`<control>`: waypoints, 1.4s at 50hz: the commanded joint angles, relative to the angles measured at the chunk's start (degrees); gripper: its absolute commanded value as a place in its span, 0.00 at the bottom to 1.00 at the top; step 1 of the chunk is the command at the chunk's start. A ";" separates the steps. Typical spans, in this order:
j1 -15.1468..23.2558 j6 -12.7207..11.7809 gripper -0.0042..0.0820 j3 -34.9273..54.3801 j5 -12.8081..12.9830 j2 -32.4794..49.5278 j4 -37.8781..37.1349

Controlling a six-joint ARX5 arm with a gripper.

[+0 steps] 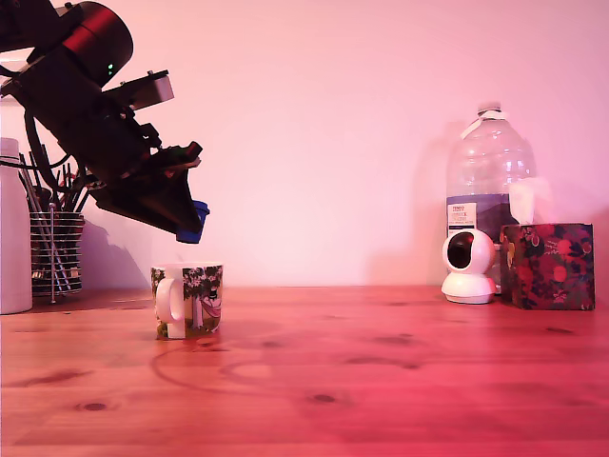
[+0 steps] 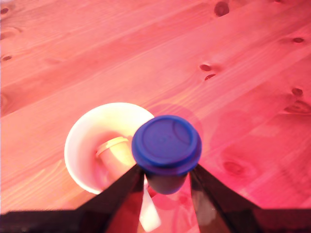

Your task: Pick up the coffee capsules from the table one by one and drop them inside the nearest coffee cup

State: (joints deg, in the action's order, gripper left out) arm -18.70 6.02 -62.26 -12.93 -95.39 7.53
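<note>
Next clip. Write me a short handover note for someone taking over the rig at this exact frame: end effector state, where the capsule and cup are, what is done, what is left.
End effector: shut on the blue capsule, held in the air.
Cup: upright on the table, toward the exterior view's left. The capsule hangs just above its rim; in the wrist view it overlaps the rim's edge rather than the centre.
Inside the cup: a pale object lies at the bottom, possibly an earlier capsule; cannot confirm.
Done: capsule picked and carried to the cup.
Left: probably centre slightly, then release. No other capsules visible on the table.
</note>
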 commanded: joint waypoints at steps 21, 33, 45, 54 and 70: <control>-0.07 -0.44 0.29 1.07 -0.17 -0.57 -2.01; 2.21 -0.44 0.29 1.07 -0.11 -0.57 -2.05; 4.24 -0.44 0.29 1.07 -0.13 -0.57 -3.02; 5.01 -0.42 0.29 1.07 -0.13 -0.66 -5.03; 4.68 -0.42 0.29 -1.01 -0.85 -4.07 -5.35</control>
State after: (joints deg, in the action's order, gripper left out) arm -13.78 6.00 -62.35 -13.54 -96.18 2.22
